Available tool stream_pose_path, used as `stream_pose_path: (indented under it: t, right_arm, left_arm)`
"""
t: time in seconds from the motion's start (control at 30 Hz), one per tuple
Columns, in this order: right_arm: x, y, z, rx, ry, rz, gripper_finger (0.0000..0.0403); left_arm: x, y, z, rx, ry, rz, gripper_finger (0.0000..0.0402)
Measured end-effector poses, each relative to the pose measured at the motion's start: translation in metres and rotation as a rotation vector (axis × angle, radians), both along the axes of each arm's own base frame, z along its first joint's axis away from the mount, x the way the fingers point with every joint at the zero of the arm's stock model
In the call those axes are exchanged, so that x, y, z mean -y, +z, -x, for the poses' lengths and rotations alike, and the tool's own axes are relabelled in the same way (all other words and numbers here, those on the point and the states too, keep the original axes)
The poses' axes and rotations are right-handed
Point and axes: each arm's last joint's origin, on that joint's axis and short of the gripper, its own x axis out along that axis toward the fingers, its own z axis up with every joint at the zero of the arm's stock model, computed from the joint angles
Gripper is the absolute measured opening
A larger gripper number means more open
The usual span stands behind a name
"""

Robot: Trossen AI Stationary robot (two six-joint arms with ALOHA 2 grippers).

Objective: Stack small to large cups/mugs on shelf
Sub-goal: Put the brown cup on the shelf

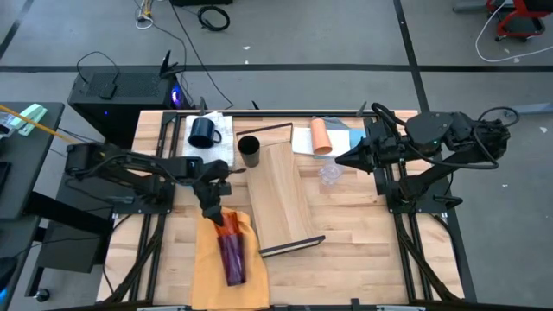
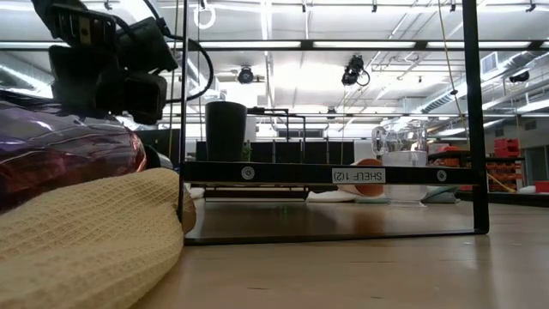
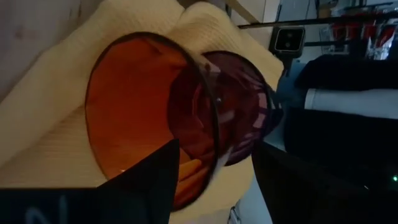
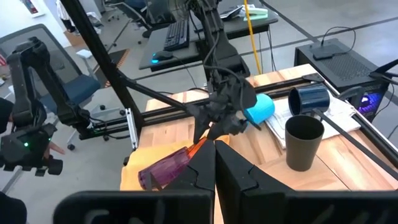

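- Found the left gripper (image 1: 218, 210) low at the mouth of the orange tumbler (image 3: 137, 106), fingers apart: one inside the rim, one outside, not visibly pressing on the wall.
- Saw this tumbler lying on its side, its base pushed into the purple tumbler (image 1: 233, 255), on the yellow cloth (image 1: 207, 268) just beside the shelf (image 1: 281, 190), on the left arm's side of it.
- Judged the step as taking hold of the orange tumbler.
- Needed to close slowly on the rim wall only, because thin plastic could flex or slip.
- Needed to lift a little first, to check whether the purple one came along.
- Kept the right gripper (image 1: 346, 160) closed and empty on the other side of the shelf, near the clear cups (image 1: 329, 175).
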Motion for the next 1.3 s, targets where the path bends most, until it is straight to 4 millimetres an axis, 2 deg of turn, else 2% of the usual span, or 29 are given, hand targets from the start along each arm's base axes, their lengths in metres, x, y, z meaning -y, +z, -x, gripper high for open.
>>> stream_pose_path:
  t: [0.23, 0.33, 0.53, 0.6, 0.8, 0.93, 1.3]
  right_arm:
    - [0.000, 0.000, 0.000, 0.000, -0.001, -0.001, 0.0009]
    - [0.000, 0.000, 0.000, 0.000, -0.001, -0.001, 0.0009]
    - [0.000, 0.000, 0.000, 0.000, -0.007, 0.002, 0.0009]
    - [0.000, 0.000, 0.000, 0.000, -0.007, 0.002, 0.0009]
    - [0.000, 0.000, 0.000, 0.000, -0.007, 0.002, 0.0009]
    - [0.000, 0.000, 0.000, 0.000, -0.007, 0.002, 0.0009]
    - [0.000, 0.000, 0.000, 0.000, -0.007, 0.002, 0.0009]
  left_arm:
    - [0.003, -0.006, -0.011, 0.053, -0.010, -0.036, 0.0181]
    - [0.002, -0.006, -0.012, 0.069, -0.004, -0.062, 0.0142]
    - [-0.003, -0.002, -0.013, 0.109, -0.025, -0.018, 0.0034]
    - [-0.005, -0.002, -0.012, 0.110, -0.026, -0.002, 0.0015]
    - [-0.013, 0.002, -0.013, 0.112, 0.004, 0.002, 0.0030]
    - [-0.019, 0.006, -0.016, 0.130, 0.012, -0.003, 0.0014]
    - [-0.030, 0.022, -0.017, 0.096, 0.001, -0.034, 0.0013]
